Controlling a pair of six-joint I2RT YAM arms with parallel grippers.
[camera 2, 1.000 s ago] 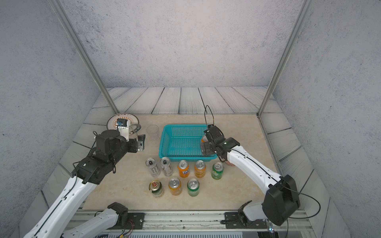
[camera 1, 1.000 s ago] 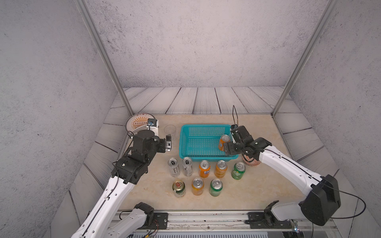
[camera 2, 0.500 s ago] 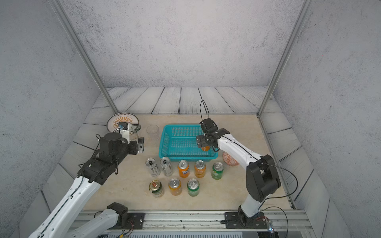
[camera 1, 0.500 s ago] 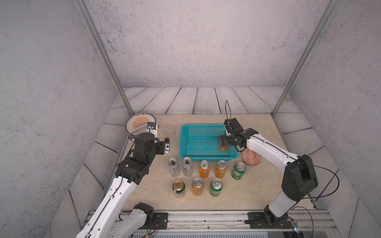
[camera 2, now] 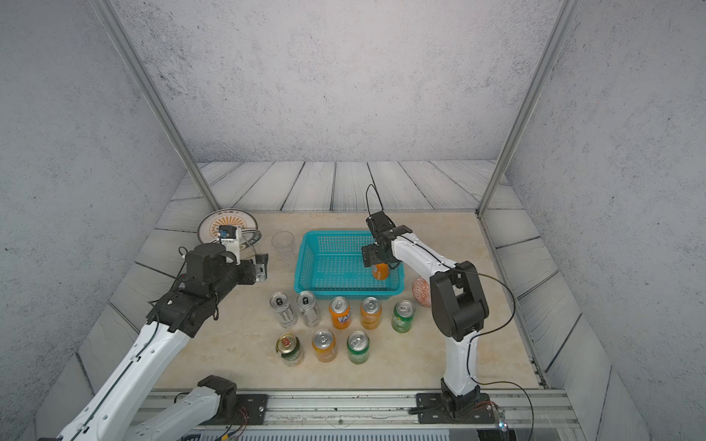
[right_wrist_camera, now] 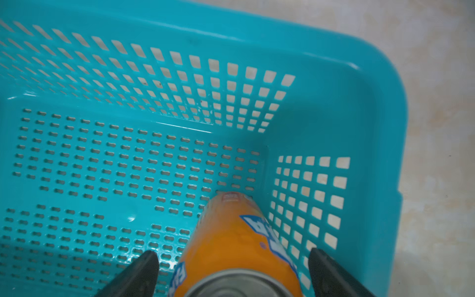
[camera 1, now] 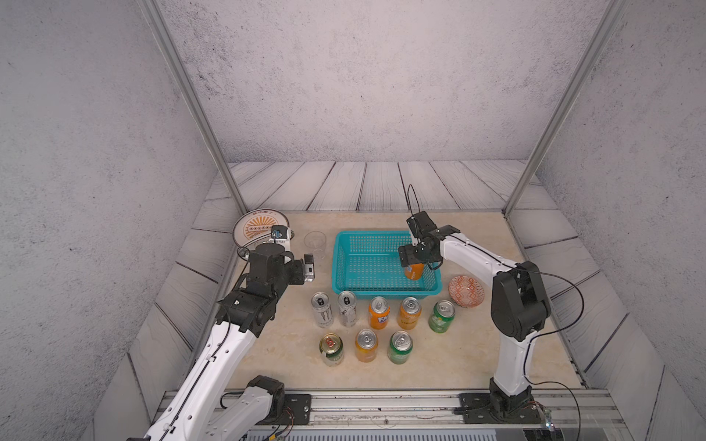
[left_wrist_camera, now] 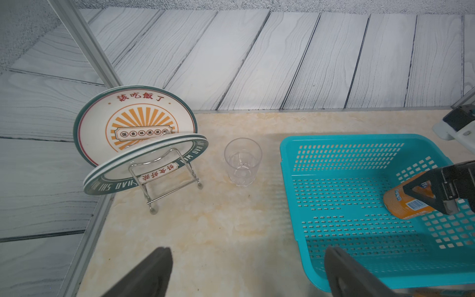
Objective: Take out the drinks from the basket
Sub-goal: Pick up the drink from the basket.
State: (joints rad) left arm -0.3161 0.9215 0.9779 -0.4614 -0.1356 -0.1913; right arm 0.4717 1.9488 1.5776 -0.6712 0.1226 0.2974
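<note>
"Right gripper (right_wrist_camera: 231,253) straddles the last orange can (right_wrist_camera: 231,231), jaws apart, not clamped."
"Where?"
"Upright in the basket (camera 1: 336,263), near right corner. Eight cans (camera 1: 379,314) already stand outside; one left."

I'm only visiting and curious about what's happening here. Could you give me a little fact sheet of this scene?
Basket: turquoise, with one orange can standing near a corner
Outside it: eight cans, upright in two rows in front of the basket
Right pincer: open, straddling the orange can, gaps on both sides
Left pincer: open, empty, off to the basket's side
Other items: clear cup, patterned dish, plates on a rack
Left to remove: one can
</note>
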